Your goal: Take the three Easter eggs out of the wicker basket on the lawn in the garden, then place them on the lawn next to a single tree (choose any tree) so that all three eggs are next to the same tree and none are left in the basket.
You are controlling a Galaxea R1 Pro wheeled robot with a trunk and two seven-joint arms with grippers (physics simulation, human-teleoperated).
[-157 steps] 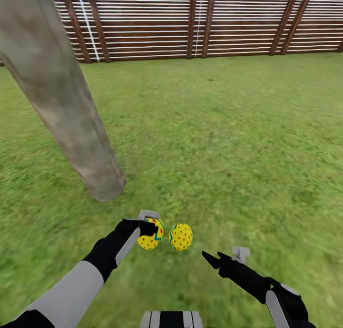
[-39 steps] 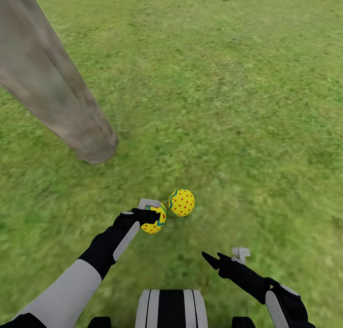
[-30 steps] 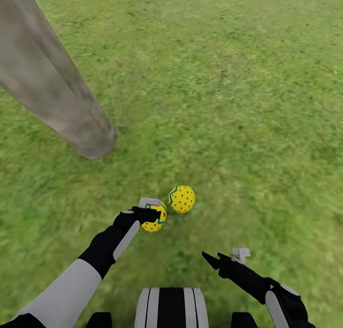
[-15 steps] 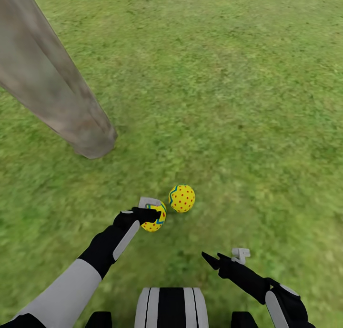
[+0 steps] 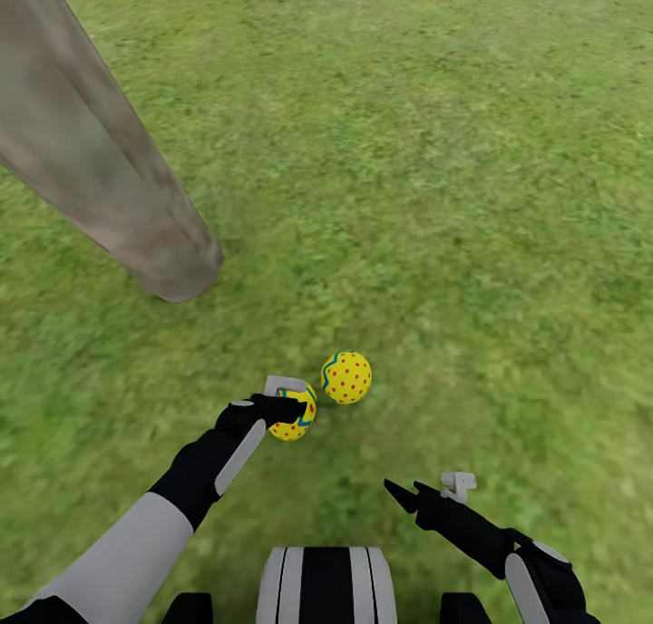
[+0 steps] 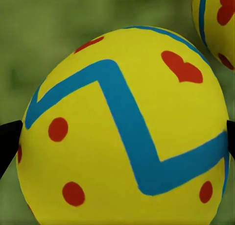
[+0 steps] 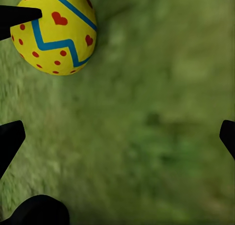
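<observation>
Two eggs show on the lawn (image 5: 472,198), near the foot of the tree (image 5: 100,170) at the far left. Right of the trunk, the left gripper (image 5: 292,414) is open around a zigzag-striped egg (image 5: 296,417), low over the grass. Just beside it lies the dotted egg (image 5: 346,377), free on the grass. Farthest right, the right gripper (image 5: 426,492) hangs with its jaws wide apart, holding nothing.

Tree (image 5: 109,180) trunk cut off by frame edge, canopy out of frame
</observation>
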